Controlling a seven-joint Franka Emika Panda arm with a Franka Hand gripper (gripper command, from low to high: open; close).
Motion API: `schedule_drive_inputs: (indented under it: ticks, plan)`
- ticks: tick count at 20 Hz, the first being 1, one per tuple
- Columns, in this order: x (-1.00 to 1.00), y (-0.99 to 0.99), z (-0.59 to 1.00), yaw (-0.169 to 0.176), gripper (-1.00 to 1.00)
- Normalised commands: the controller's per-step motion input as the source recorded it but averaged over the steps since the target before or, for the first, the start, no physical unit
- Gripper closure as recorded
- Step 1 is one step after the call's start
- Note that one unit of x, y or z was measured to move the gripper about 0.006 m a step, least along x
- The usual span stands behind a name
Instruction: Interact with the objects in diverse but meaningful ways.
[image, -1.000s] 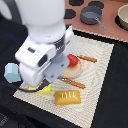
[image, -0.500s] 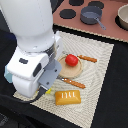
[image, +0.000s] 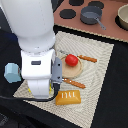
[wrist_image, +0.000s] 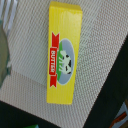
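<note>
Exterior view is showing the big white arm (image: 37, 45) hanging over the woven mat (image: 97, 55), hiding its gripper, so I cannot tell if it is open or closed. Wrist view is looking down at the yellow butter packet (wrist_image: 62, 52), lying flat and free. The red tomato (image: 71, 60) is sitting on the tan plate (image: 67, 71), probably like food.
</note>
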Motion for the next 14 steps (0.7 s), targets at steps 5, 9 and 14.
schedule_drive_inputs:
  ticks: [5, 9, 14]
  plan:
    - [0.01, -0.09, -0.19, 0.032, -1.0]
    - [0.01, -0.1, -0.17, 0.0, -1.0]
    - [0.0, -0.14, -0.17, 0.0, -1.0]
